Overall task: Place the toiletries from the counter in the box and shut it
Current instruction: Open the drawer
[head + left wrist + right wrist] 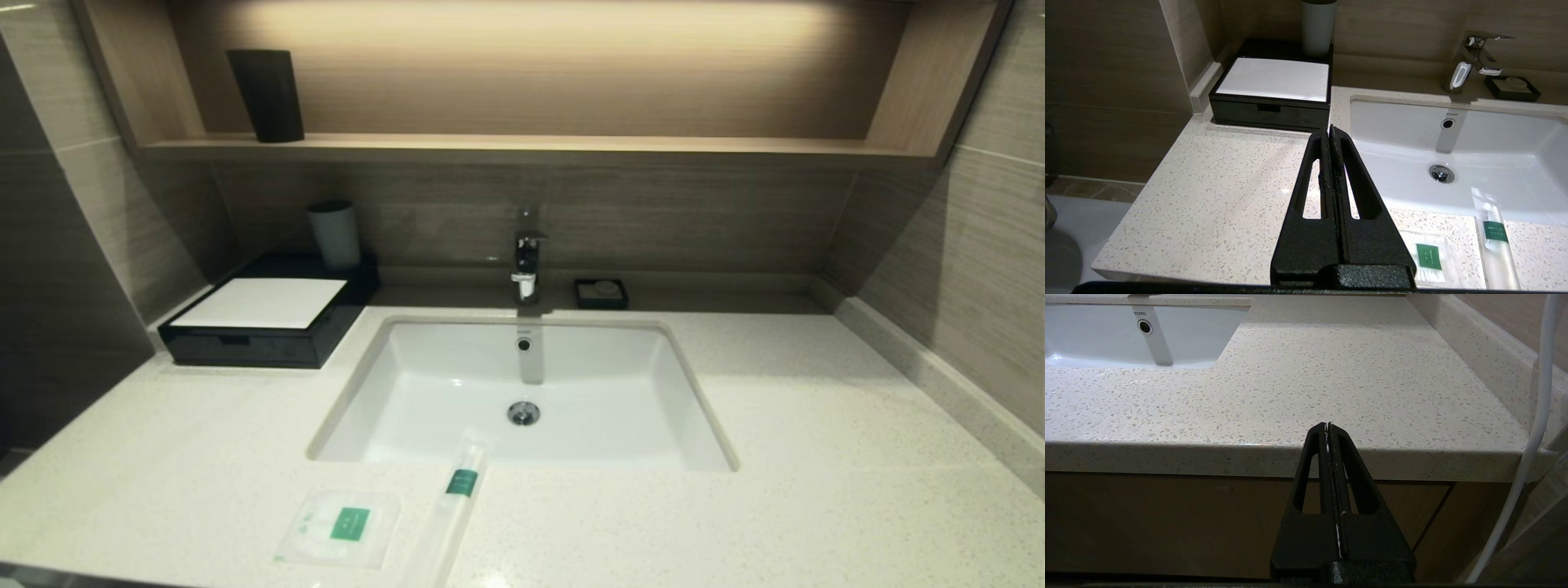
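Head view: neither arm shows. The 2 toiletries lie at the lower centre of the frame on the counter [816, 457]: a flat square packet [341, 527] and, just right of it, a long slim sleeve [454, 506] whose top end overhangs the basin [392, 392] rim; its long axis runs up the frame, leaning slightly right. The box [269, 320] sits upper left, drawer front shut, a cup [335, 234] on top at the back.

Left wrist view: the left gripper [1330, 131] is pressed together and empty, over the counter. The box [1271, 94] is above it in the frame; the packet [1429, 257] and sleeve [1496, 241] are lower right, near the claw. Green labels carry writing too small to read. "TOTO" is printed by the basin's overflow hole.

Right wrist view: the right gripper [1328, 425] is pressed together, parked just above the counter edge, no toiletries in frame. "TOTO" shows again, upper left. The left arm looks nearer to box and packets.
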### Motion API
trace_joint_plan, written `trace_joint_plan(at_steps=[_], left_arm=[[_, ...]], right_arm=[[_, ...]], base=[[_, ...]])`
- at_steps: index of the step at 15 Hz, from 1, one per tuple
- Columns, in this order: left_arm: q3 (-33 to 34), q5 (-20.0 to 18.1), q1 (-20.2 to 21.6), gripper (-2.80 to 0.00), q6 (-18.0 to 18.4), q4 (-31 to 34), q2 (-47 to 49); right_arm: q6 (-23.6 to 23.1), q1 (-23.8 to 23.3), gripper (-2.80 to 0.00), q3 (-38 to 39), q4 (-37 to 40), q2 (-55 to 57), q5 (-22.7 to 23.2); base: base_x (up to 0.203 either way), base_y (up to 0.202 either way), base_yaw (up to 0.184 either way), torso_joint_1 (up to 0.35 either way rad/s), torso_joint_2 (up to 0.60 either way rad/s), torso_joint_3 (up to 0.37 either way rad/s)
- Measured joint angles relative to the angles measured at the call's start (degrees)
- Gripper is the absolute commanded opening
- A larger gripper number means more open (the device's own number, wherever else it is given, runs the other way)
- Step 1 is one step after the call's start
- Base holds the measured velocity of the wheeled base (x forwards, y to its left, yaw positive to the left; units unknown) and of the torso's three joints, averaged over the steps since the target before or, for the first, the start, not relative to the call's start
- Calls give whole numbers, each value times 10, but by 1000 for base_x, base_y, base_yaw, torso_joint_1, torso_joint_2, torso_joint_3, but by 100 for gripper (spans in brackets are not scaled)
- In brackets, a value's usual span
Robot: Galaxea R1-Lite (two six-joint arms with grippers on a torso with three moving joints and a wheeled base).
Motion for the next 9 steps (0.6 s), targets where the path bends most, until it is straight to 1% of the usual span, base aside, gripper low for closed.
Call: trace_joint_plan(at_steps=[2,4,7,9], left_arm=[[-7,0,0,-280,-2,-24,58],[-20,1,1,-280,-9,-34,121],[-50,2,4,-280,-39,-55,220],[-70,3,5,-280,-52,-66,281]], right_arm=[[0,0,-280,0,0,0,0],[0,0,-280,0,0,0,0],[0,0,-280,0,0,0,0],[0,0,-280,0,0,0,0]], base=[[0,0,0,0,0,0],[0,0,0,0,0,0],[0,0,0,0,0,0],[0,0,0,0,0,0]])
